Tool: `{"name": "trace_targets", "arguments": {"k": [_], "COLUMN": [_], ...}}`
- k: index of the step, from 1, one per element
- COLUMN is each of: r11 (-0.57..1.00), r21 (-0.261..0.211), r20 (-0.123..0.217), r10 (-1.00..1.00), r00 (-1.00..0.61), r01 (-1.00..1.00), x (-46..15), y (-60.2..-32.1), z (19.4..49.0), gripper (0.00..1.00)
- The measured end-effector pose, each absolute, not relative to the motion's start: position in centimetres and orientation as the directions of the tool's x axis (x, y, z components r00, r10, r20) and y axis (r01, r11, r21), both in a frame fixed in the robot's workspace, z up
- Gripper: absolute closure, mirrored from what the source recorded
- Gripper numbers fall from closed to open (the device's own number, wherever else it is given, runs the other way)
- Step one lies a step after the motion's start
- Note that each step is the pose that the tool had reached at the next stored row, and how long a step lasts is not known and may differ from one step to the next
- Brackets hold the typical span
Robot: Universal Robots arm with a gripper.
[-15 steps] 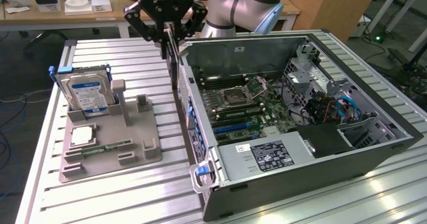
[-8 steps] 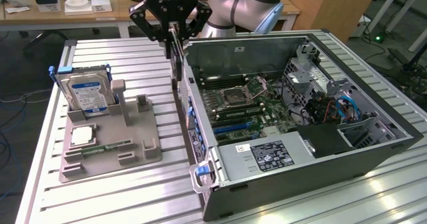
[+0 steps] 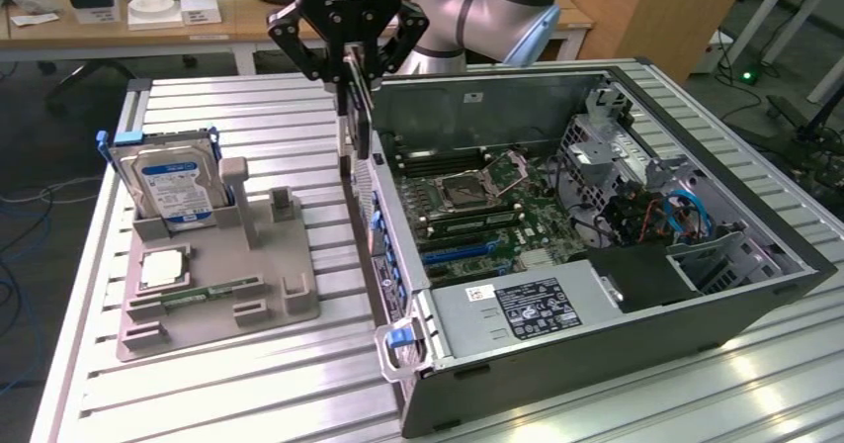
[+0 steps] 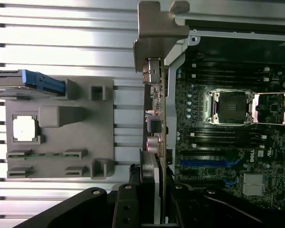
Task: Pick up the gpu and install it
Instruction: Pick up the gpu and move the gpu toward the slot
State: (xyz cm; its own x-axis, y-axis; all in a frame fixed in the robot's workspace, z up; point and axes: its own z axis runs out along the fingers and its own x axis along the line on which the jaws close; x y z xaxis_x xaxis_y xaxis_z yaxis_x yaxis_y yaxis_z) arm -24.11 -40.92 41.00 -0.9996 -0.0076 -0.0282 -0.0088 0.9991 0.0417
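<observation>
As the tool (image 3: 347,64) clenches the gpu (image 3: 355,117) edge-on — transfer step, card aloft at 10 o'clock of the case (image 3: 594,364) — seating likely calls for squaring it over the blue slot (image 3: 456,250).

Case (image 3: 594,295) was open on top, motherboard (image 3: 475,206) reachable from above. Power supply (image 3: 528,310) and drive cage (image 3: 620,156) boxed it in. Held gpu (image 3: 359,102) hung just beside the case wall. Narrow bare table (image 3: 346,314) strip between case and fixture (image 3: 211,310).
</observation>
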Motion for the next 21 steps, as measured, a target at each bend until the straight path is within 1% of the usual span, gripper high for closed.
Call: {"name": "trace_targets", "arguments": {"k": [21], "r11": [0.999], "r21": [0.042], "r20": [-0.028], "r10": [-0.008], "r00": [-1.000], "r01": [-0.009], "x": [-21.6], "y": [-40.9], "z": [41.0], "gripper": [0.72]}}
